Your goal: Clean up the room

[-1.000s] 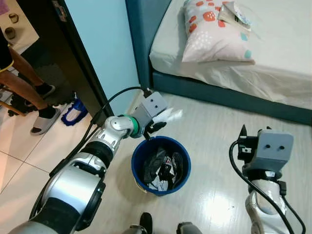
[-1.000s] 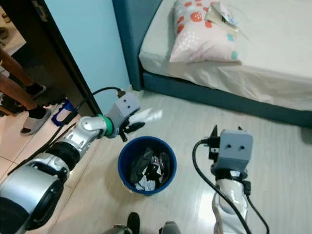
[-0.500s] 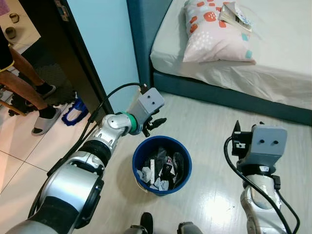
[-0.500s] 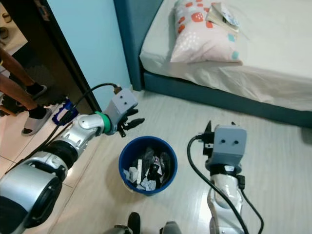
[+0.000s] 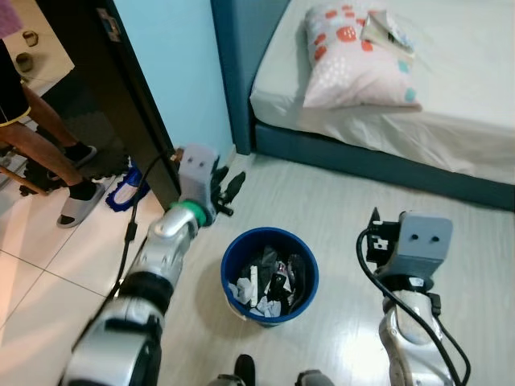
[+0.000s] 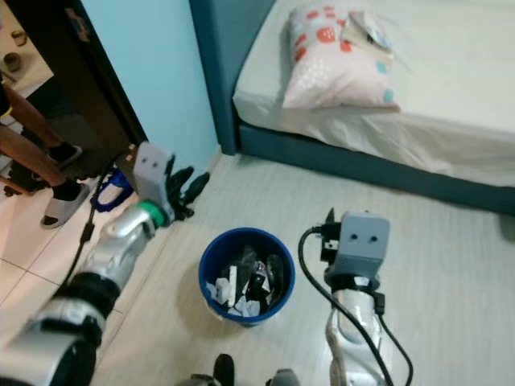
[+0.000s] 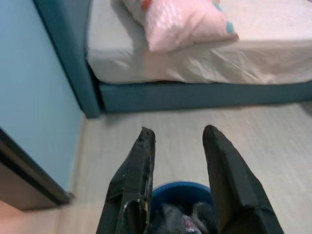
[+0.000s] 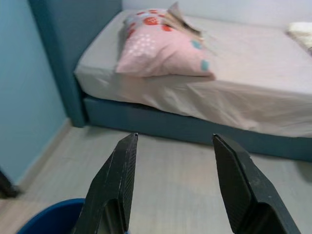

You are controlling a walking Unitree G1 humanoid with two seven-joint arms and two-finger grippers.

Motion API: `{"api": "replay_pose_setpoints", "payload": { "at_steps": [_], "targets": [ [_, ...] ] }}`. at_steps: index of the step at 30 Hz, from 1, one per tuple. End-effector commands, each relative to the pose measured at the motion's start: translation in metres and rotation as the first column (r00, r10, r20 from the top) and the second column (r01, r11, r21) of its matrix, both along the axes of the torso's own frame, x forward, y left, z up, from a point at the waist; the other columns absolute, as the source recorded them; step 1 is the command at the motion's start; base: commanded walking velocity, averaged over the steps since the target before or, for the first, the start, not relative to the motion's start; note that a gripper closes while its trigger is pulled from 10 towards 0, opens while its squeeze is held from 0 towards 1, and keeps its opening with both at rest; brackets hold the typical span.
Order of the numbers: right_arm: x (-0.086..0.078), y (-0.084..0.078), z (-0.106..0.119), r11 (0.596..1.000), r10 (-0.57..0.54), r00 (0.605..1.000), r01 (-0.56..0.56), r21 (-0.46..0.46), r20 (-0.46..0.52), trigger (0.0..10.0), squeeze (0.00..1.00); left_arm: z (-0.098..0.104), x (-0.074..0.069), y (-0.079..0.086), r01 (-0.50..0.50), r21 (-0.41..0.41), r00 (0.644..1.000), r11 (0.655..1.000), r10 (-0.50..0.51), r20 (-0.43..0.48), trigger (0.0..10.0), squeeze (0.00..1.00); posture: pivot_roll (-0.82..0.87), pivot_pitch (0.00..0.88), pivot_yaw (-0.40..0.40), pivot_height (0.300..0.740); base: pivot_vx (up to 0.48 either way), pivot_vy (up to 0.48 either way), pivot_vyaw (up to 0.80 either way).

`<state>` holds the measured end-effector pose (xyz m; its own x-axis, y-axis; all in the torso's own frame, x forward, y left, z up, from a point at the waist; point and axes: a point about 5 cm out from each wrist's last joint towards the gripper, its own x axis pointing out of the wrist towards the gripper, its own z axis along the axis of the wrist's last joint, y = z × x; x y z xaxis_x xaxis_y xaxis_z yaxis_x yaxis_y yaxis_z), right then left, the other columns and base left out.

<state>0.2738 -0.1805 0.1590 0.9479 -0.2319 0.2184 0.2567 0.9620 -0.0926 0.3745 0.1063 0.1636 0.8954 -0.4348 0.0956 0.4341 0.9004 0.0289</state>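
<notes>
Against the far wall, a bed cut off by the frame, with a pink pillow and a half-hidden booklet. Beside the doorway, a person's legs, the rest cropped. Mid-floor, a blue bin of jumbled, unidentifiable trash. Above its rim, left gripper spread and empty. Near it, right gripper parted wide, empty.

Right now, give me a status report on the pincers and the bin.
Left pincer open, empty, beside the blue bin. Right pincer open, empty, right of bin. Bin holds scrap paper and dark trash. Nothing in the way.
</notes>
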Motion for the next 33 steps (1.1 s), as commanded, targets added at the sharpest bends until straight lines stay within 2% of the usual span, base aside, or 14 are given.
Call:
{"api": "replay_pose_setpoints", "payload": {
  "at_steps": [1,6,10,15,22,26,31,33],
  "targets": [
    [0.003,0.003,-0.005,1.0,0.024,1.0,-0.024,0.015,-0.013,10.0,0.0,0.004,0.0,0.008,-0.033,0.036,0.999,0.999,0.032,0.023,10.0,0.0,-0.18,0.116,0.154,0.721,0.0,0.0,-0.63],
    [0.012,0.004,-0.002,0.999,0.044,0.999,-0.044,0.02,-0.007,10.0,0.0,0.011,0.004,0.016,-0.093,0.031,0.995,0.995,0.092,0.047,10.0,0.0,-0.16,0.106,0.133,0.721,0.0,0.0,-0.7],
    [0.017,0.005,0.001,0.998,0.055,0.998,-0.055,0.014,0.006,10.0,0.0,0.017,0.002,0.017,-0.119,0.014,0.992,0.993,0.119,0.04,10.0,0.0,-0.16,0.105,0.128,0.721,0.0,0.0,-0.8],
    [0.018,0.004,0.002,0.998,0.057,0.998,-0.057,0.011,0.013,10.0,0.0,0.017,-0.004,0.017,-0.138,0.011,0.99,0.99,0.138,-0.004,10.0,0.0,-0.16,0.106,0.127,0.721,0.0,0.0,-0.8],
    [0.016,0.003,0.001,0.998,0.056,0.998,-0.056,-0.001,0.01,10.0,0.0,0.018,-0.004,0.013,-0.144,0.027,0.989,0.989,0.144,0.014,10.0,0.0,-0.17,0.115,0.127,0.721,0.0,0.0,-0.8],
    [0.016,0.003,0.001,0.998,0.059,0.998,-0.058,-0.037,0.011,10.0,0.0,0.019,-0.004,0.012,-0.159,0.024,0.987,0.987,0.159,0.017,10.0,0.0,-0.17,0.118,0.126,0.721,0.0,0.0,0.0],
    [0.016,0.004,0.001,0.997,0.064,0.998,-0.064,-0.033,0.012,10.0,0.0,0.021,-0.005,0.013,-0.186,0.03,0.982,0.982,0.186,0.023,10.0,0.0,-0.17,0.119,0.123,0.721,0.0,0.0,0.0],
    [0.017,0.004,0.001,0.997,0.068,0.998,-0.067,-0.032,0.013,10.0,0.0,0.022,-0.004,0.017,-0.227,0.029,0.974,0.974,0.226,0.013,10.0,0.0,-0.17,0.119,0.121,0.721,0.0,0.0,0.0]
  ]
}}
